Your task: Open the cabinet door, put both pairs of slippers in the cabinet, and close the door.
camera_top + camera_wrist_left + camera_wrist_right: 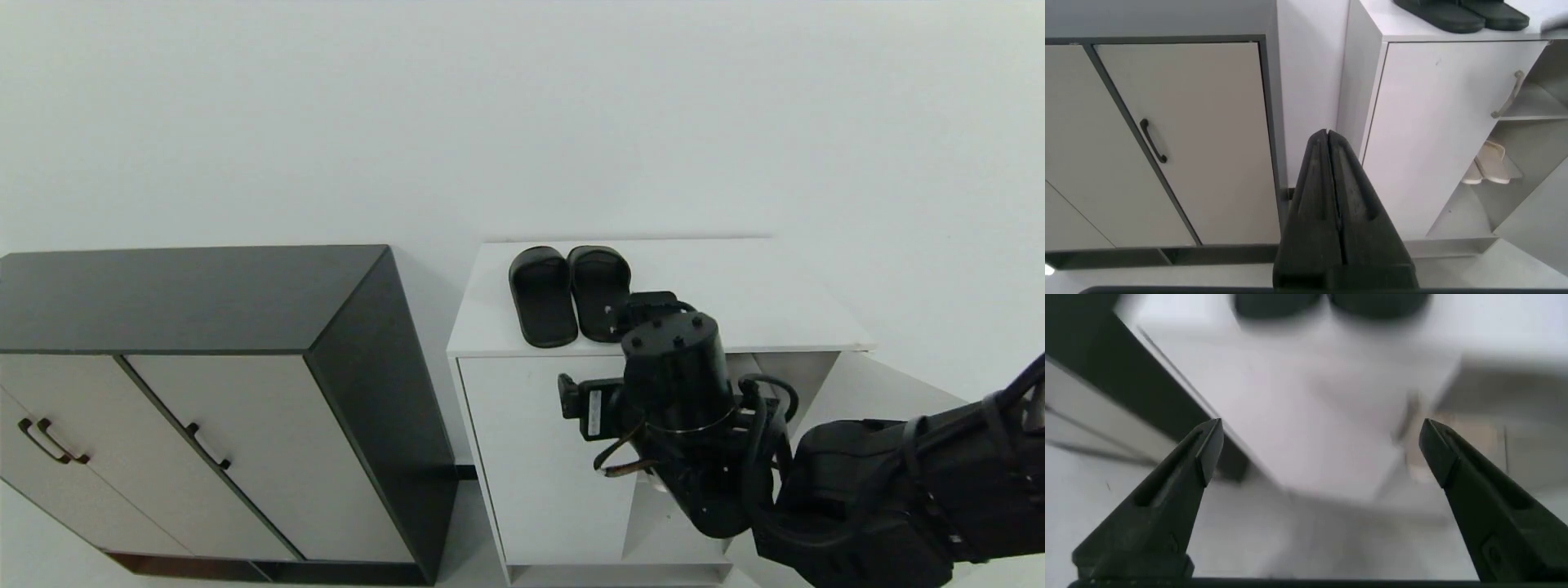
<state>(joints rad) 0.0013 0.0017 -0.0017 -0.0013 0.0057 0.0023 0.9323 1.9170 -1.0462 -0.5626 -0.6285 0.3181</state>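
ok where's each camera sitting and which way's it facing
Head view: on the robot's head, facing forward and down at the dark cabinet, the white cabinet and the black slippers on its top; the right arm shows.
Left wrist view: on the left wrist, facing both cabinets' fronts and pale slippers inside the white one; the shut left pincer shows.
Right wrist view: on the right wrist, facing the white cabinet; the open right pincer shows.
Shared: all three show the white cabinet and black slippers.
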